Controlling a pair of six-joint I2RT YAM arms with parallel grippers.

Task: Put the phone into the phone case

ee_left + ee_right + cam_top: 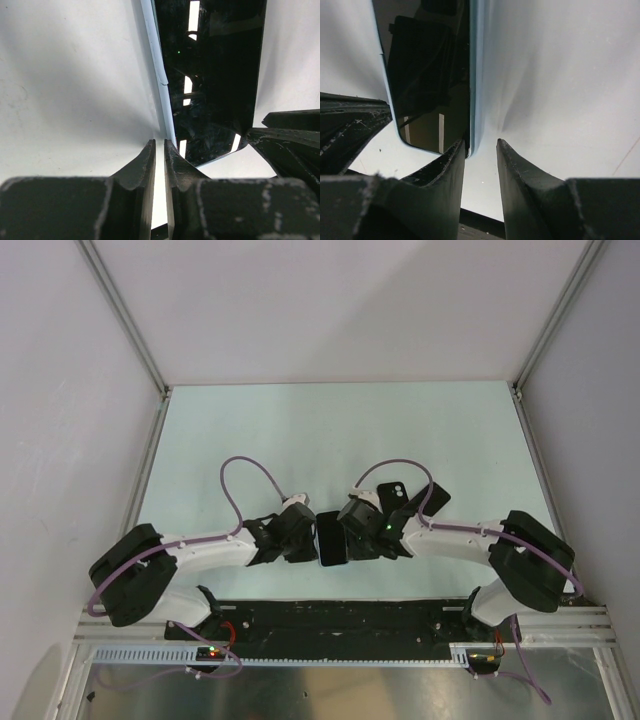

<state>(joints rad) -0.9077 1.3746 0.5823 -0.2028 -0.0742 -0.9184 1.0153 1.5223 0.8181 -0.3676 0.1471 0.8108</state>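
The phone (pixel 332 538), black screen with a pale blue rim, is at the table's near middle, between my two grippers. The black phone case (pixel 412 498) with a camera cut-out lies behind my right wrist, partly hidden by it. My left gripper (pixel 312 538) is shut and empty. In the left wrist view the phone (pixel 215 75) lies just to the right of that gripper (pixel 160 142). My right gripper (pixel 350 540) is open. In the right wrist view the phone's rim (pixel 473 75) ends at the left fingertip (pixel 460 147) of that gripper (pixel 481 142).
Grey side walls with metal posts (pixel 125 315) bound the pale table (pixel 330 430). A black rail (pixel 330 620) runs along the near edge behind the arm bases. Purple cables (pixel 250 475) loop above both wrists.
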